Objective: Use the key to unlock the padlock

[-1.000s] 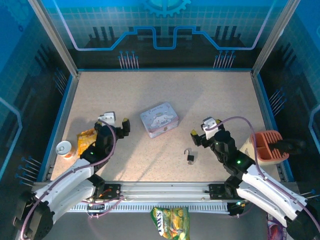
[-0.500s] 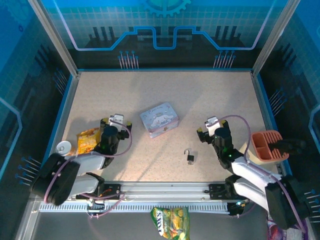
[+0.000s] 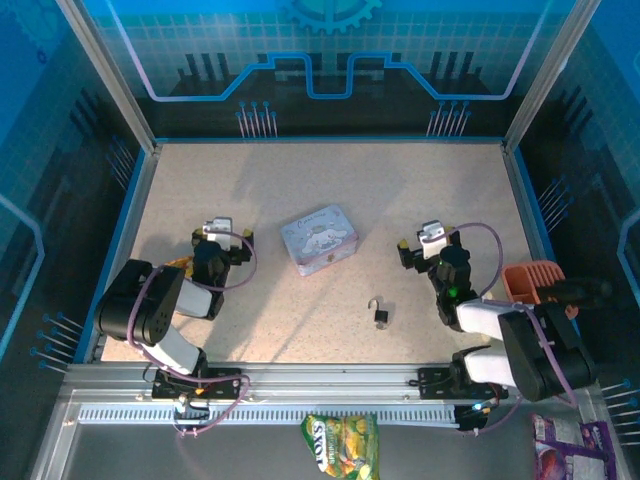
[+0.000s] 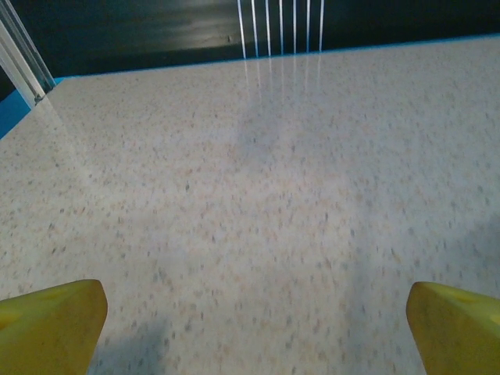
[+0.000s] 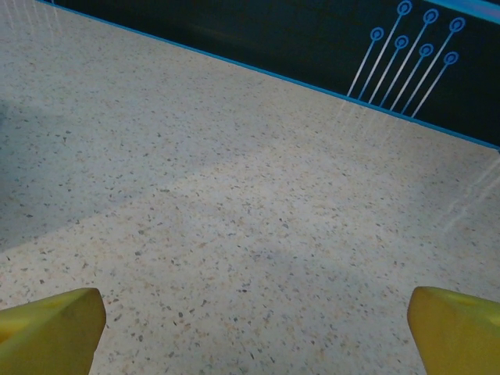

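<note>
padlock (image 3: 381, 314) on table (image 3: 300, 180); pale blue tin (image 3: 319, 238) beyond; left pincer (image 3: 214, 247) and right pincer (image 3: 425, 244) well apart from padlock

Top view brightness: table (image 3: 400, 200) lit brightly and unevenly from above; the walls around it are dim and blue.
Top view shadows: soft dark patch near the table's left edge.
Left wrist view: slightly soft, the speckle smeared; a faint broad shadow band down the middle; white wall lines mirrored as glare at the far edge.
Right wrist view: sharper; a diagonal shadow lies across the left side.
Focus: yellow fingertips (image 4: 47, 324) of the left claw (image 4: 254, 320) and right claw (image 5: 254, 328) are blurred at the bottom corners.
</note>
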Controlling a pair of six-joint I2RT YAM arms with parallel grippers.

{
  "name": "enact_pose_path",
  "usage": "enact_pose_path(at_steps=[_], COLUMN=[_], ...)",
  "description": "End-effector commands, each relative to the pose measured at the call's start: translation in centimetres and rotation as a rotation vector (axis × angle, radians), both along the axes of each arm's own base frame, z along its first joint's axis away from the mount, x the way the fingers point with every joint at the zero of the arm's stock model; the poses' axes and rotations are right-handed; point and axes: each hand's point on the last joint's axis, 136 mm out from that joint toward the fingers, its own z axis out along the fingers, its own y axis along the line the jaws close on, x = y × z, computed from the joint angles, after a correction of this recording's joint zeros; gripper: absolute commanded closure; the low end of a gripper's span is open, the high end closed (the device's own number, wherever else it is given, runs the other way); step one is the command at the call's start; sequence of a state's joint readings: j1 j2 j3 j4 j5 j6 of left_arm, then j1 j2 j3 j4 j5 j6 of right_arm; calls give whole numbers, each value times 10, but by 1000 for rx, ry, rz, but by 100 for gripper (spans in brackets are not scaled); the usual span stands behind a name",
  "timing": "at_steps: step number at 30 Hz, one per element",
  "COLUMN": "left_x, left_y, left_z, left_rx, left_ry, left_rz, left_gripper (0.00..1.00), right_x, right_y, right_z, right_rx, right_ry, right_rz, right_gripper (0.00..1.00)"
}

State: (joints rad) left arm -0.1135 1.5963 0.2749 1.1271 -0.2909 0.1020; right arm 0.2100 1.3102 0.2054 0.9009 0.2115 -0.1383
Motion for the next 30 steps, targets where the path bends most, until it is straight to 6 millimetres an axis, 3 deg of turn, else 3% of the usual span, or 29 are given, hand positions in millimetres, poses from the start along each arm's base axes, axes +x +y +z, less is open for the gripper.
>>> enact_pose_path(at_steps=[1,4,10,30], left_x=[13,13,13,13], left_y=[10,13,14,13], left_z=[13,12,13,12], left_rx=[-72,-77,-77,-76], left_ry=[-12,-5,-9,-8], left_rz=[47,60,63,61], left_gripper=[1,1,1,1], right_x=[18,32,44,50], right_y=[-1,-15,-43,-46], right_z=[20,2,-5,-6], right_rx=[75,107,124,148], right_ry=[-100,-81,-6,24], right_rz=[20,-33,-209,-207], right_gripper=[0,0,0,0])
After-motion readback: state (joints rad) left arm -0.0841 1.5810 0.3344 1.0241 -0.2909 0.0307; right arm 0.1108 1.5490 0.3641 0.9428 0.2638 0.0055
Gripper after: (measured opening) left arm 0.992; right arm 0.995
